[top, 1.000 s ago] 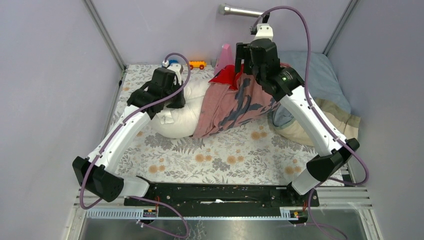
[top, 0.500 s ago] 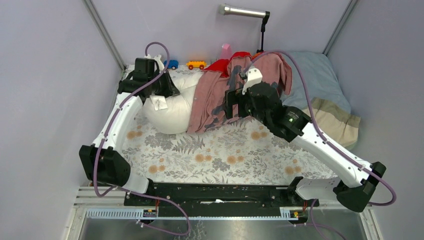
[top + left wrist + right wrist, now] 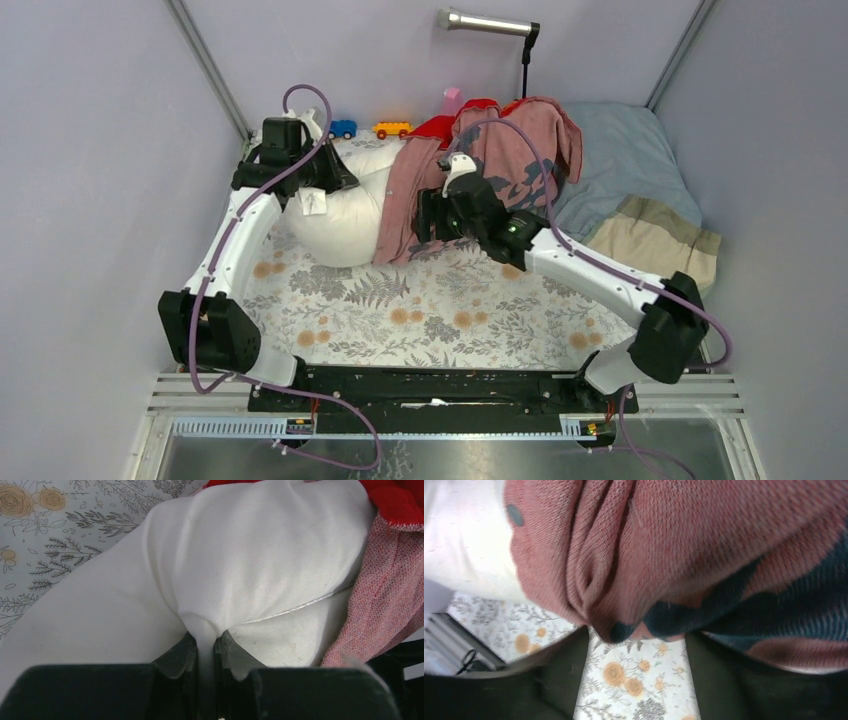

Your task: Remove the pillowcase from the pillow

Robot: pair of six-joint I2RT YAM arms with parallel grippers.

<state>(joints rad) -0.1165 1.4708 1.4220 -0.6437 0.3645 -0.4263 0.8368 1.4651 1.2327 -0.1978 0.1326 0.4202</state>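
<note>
The white pillow (image 3: pixel 345 215) lies at the back left of the floor, its right end still inside the pillowcase (image 3: pixel 480 165). The pillowcase shows its faded pink inside with dark print and drapes back onto the grey-blue pillow. My left gripper (image 3: pixel 325 180) is shut on a pinch of the pillow's white fabric; the left wrist view shows this grip (image 3: pixel 205 642), the pillow (image 3: pixel 250 555) and the pillowcase (image 3: pixel 390 580). My right gripper (image 3: pixel 428 215) is open at the pillowcase's near edge. In the right wrist view, that gripper (image 3: pixel 636 680) holds nothing and the pillowcase (image 3: pixel 674 540) hangs just above the fingers.
A grey-blue pillow with a beige end (image 3: pixel 640 190) fills the back right corner. Two toy cars (image 3: pixel 394 129) and a pink bottle (image 3: pixel 452 100) stand along the back wall. A metal microphone on a stand (image 3: pixel 485 22) stands behind them. The floral sheet (image 3: pixel 450 310) covers the floor.
My right gripper has let go of the pillowcase, come down from high at the back and moved left to its near edge. My left gripper pulled the pillow left and back.
</note>
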